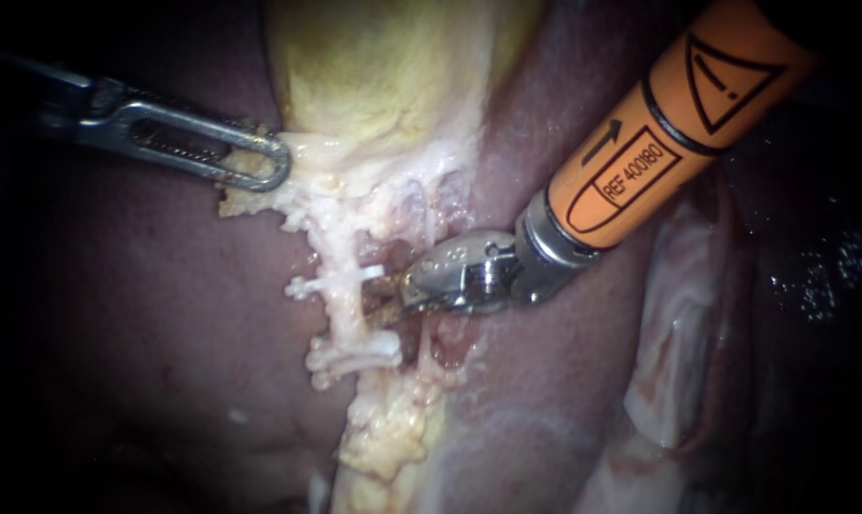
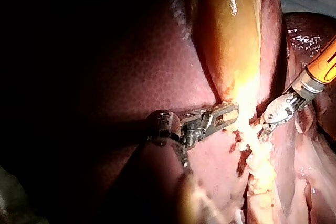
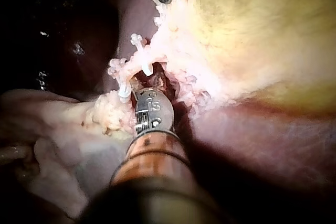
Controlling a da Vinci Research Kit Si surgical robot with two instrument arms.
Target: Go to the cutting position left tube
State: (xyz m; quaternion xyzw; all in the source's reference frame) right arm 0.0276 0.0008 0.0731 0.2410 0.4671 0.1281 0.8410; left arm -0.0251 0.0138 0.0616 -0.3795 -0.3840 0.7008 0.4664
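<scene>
The pale left tube (image 1: 343, 319) runs down from the yellow gallbladder (image 1: 383, 76) and carries two white clips, an upper clip (image 1: 341, 283) and a lower clip (image 1: 357, 350). My right instrument (image 1: 385, 297), with an orange shaft, comes in from the upper right. Its metal tip lies against the tube's right side, between the two clips, which also shows in the right wrist view (image 3: 137, 88). My left instrument (image 1: 260, 164) has slotted jaws, shut on the pale tissue (image 1: 260, 195) at the gallbladder's lower edge and holding it to the left (image 2: 226, 113).
Dark red liver (image 1: 165, 314) lies on both sides of the tube. Yellow fatty tissue (image 1: 388, 438) hangs below the lower clip. Pale folded tissue (image 1: 678, 324) lies to the right under the orange shaft. A second thin strand (image 1: 421, 343) runs just right of the clipped tube.
</scene>
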